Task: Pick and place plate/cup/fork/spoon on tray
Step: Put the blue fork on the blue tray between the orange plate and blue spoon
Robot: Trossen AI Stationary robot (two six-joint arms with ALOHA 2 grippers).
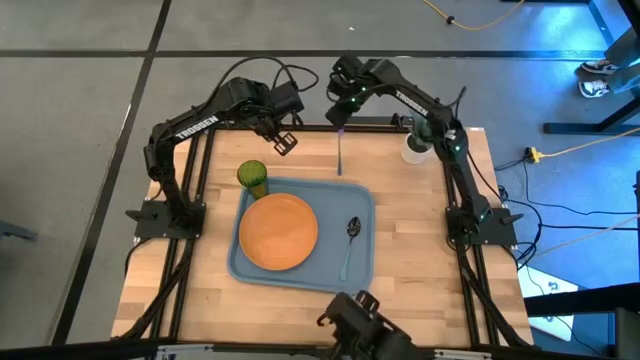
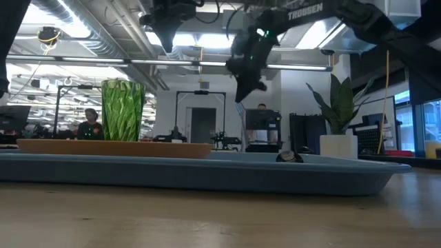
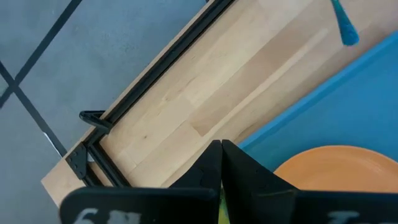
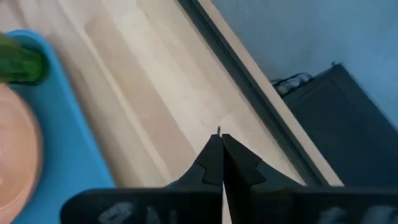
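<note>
Jaws on both of your arms were pressed together. Your right gripper (image 1: 340,122) hung above the far edge of the table (image 1: 420,260) and pinched the fork (image 1: 340,152) by its head, so the fork dangled straight down from the fingertips with its handle toward the wood; in the right wrist view only a thin tip of it showed past the closed fingers (image 4: 214,163). Your left gripper (image 1: 284,143) held nothing; it hovered beside the right one, also over the table's far edge, with the cup (image 1: 252,177) below it and slightly nearer to you.

Just nearer than the dangling fork lay the tray (image 1: 362,195), flat on the table. On the side of the tray under your left gripper sat the orange plate (image 1: 279,231), and the green cup stood upright at the tray's far corner on that same side, just beside the plate. On the side under your right gripper, the spoon (image 1: 349,245) lay on the tray floor with its dark bowl toward the far edge and its teal handle running back toward you, apart from the plate.

Beyond your right gripper, at the far corner of the table, stood a white pot (image 1: 416,148) with a plant.
</note>
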